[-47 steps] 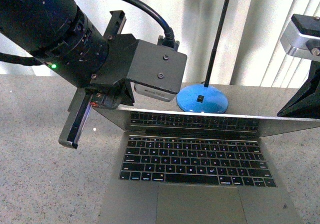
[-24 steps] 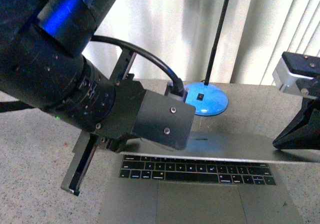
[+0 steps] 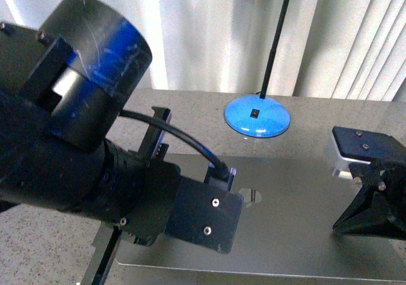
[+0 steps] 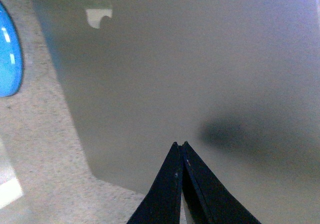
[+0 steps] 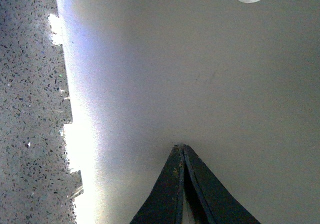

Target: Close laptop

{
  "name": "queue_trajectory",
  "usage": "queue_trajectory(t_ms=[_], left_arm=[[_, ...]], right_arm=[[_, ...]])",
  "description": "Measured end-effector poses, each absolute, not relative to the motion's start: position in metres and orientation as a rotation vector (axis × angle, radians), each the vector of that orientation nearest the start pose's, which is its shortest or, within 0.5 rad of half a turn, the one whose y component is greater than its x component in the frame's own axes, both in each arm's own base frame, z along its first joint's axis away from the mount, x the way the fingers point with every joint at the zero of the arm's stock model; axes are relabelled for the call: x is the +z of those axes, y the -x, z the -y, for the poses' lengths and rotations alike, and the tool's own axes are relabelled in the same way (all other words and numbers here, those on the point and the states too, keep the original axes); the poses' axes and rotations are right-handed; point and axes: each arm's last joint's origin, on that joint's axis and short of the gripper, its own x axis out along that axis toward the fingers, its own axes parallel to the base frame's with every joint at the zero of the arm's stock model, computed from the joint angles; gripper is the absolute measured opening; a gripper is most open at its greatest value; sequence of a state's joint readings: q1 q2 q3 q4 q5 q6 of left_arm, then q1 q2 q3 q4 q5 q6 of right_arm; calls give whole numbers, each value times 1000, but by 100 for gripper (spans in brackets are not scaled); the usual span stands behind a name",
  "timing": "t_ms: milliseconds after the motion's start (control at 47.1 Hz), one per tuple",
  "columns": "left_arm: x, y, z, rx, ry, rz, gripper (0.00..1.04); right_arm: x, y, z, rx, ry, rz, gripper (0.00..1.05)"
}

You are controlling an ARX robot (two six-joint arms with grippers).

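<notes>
Well, the laptop [image 3: 298,228] sits in the middle of the surface [image 3: 57,139], lid [image 4: 200,59] down and about flat, logo [image 3: 251,197] facing up. Can't tell from here whether it's fully seated on the base.

Left claw [image 4: 180,147]: tips pressed together, holding nothing, over the lid close to its edge. Right claw [image 5: 181,148]: same, tips pinched shut and empty, over the lid on the other side. Contact vs. just above: can't tell in either wrist view.

Risks as I see them:
- Too much downforce. Two narrow points on thin metal with a glass screen underneath, so any further push could dent the lid or crack the panel.
- Uneven push. If one arm leads, the lid twists and loads the hinge.
- Tip slip. Smooth lid and hard pointed tips, so any sideways component means a scratch, or the left tip skating off the nearby edge onto the surface.
- Whole laptop skidding. A shove away from the robot sends it toward the blue lamp [image 3: 257,117] base, which stands just behind it.
- Left wrist hangs low over the near left corner, with its cable [image 3: 190,148] looping by the lid. A careless pull-out could snag or drag.
- If it isn't seated, the lid may lift again on release.

Suggest a straight vertical lift-off with no lateral motion.
</notes>
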State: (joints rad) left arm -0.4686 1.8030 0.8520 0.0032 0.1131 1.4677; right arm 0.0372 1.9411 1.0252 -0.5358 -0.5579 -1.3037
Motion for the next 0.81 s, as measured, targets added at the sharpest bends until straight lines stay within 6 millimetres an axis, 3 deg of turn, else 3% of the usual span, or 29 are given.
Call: queue_trajectory(t_ms=[361,658,807], left_arm=[[90,-277,150,-1200,-1430,-431,4],[90,-276,150,-1208,-1409,-436,4],[102,-278,148,-1186,-1368,-390,4]], right_arm=[[82,-316,-34,1292,655,-885,3],[79,-316,-34,1292,649,-881,3],[85,-321,-33,1266,637,-814,3]])
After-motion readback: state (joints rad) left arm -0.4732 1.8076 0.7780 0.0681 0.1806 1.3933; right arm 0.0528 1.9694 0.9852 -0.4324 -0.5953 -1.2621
